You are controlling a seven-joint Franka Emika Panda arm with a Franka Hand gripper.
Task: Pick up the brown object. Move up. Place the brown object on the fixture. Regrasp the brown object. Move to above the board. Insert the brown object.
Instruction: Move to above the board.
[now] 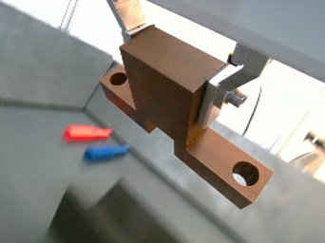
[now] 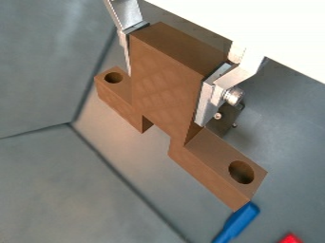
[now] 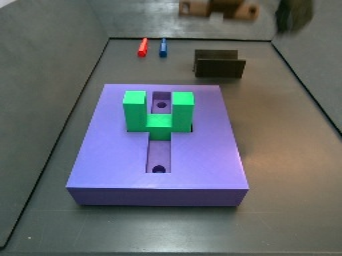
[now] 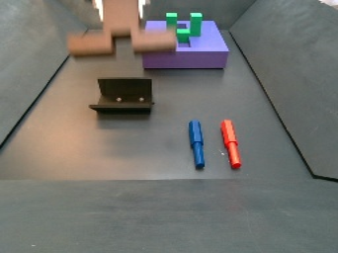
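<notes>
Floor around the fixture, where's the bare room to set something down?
Bare floor lies in front of the fixture, toward the camera in a side view, and between the fixture and the board. It is crowded right of the fixture, where the blue pen and red pen lie. The gripper holds the brown object in the air above.

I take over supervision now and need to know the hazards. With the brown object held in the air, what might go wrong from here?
The gripper holds the brown object only by its upright stem, with the long arm hanging below the fingers, so it may twist or slip. In a side view it is blurred above the fixture, a narrow landing place. The pens lie beside it and could be struck if the object drops.
</notes>
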